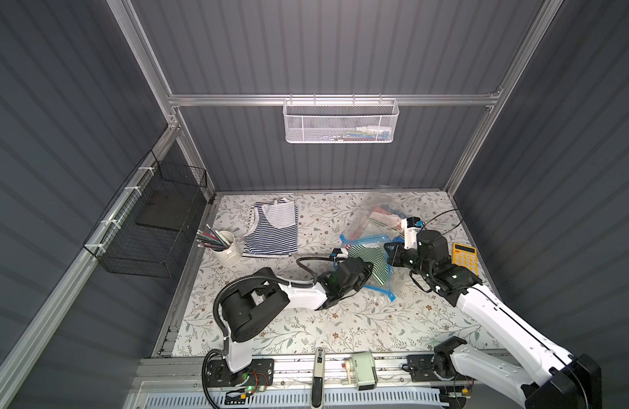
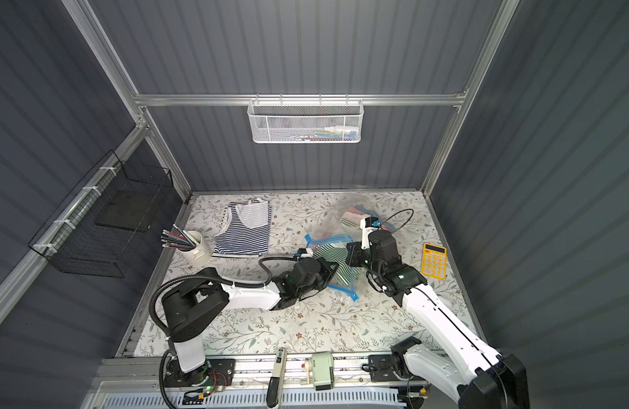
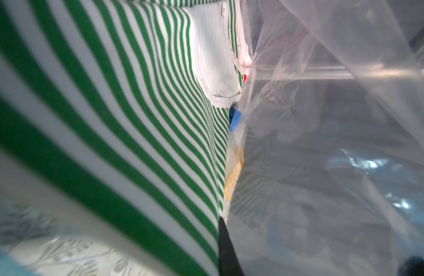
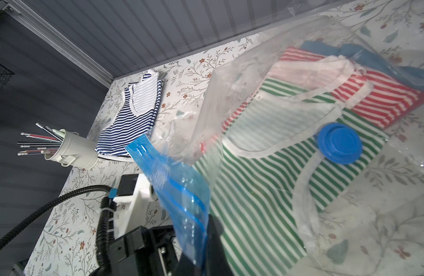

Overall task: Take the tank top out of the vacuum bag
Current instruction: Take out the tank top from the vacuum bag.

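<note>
Only the right wrist view shows the right gripper (image 4: 201, 249) clamped on the vacuum bag (image 4: 230, 78) at its blue zip strip (image 4: 172, 181). The green tank top (image 4: 254, 191) lies inside, at the mouth, where the left gripper (image 1: 369, 265) is closed; its catch is unclear.

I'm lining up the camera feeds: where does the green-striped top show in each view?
Both top views: right of centre, the green top lies at the mouth of the bag.
Left wrist: it fills much of the picture, next to clear plastic.
Right wrist: it runs across the middle, with the blue cap over it.
Shared landmark: the bag's clear plastic, which is in every view.
</note>
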Controlling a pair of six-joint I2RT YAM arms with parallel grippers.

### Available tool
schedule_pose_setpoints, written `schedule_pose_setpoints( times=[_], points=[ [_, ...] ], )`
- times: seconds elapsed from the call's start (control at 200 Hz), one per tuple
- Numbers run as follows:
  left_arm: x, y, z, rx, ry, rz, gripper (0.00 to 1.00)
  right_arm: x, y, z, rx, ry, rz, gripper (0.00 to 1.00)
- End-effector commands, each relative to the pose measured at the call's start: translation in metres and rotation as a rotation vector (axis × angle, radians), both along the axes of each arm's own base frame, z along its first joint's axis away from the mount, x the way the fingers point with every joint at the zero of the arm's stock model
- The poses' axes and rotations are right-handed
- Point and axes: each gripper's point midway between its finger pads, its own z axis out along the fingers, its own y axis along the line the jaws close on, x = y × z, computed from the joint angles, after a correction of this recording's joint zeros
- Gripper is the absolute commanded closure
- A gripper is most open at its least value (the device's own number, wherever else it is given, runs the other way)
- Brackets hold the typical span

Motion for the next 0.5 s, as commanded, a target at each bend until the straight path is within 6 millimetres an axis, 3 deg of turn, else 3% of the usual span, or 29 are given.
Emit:
schedule_pose_setpoints(
  times=[0.0, 0.27, 0.415, 0.495],
  points=[
    [-0.01, 0.018, -0.001, 0.012, 0.005, 0.019, 0.92, 0.002, -0.002, 0.017, 0.003, -0.04, 0.006, 1.0],
    [-0.027, 0.047, 0.001, 0.057, -0.004, 0.026, 0.92, 0.003, -0.002, 0.016, 0.014, -0.033, 0.005, 1.0],
    [-0.025, 0.042, -0.008, 0.067, -0.009, 0.019, 0.64, 0.003, 0.0, 0.014, 0.023, -0.025, 0.012, 1.0],
    [-0.023, 0.037, -0.016, 0.055, 0.009, 0.025, 0.56, 0.003, -0.001, 0.015, 0.02, -0.027, 0.01, 1.0]
  ],
)
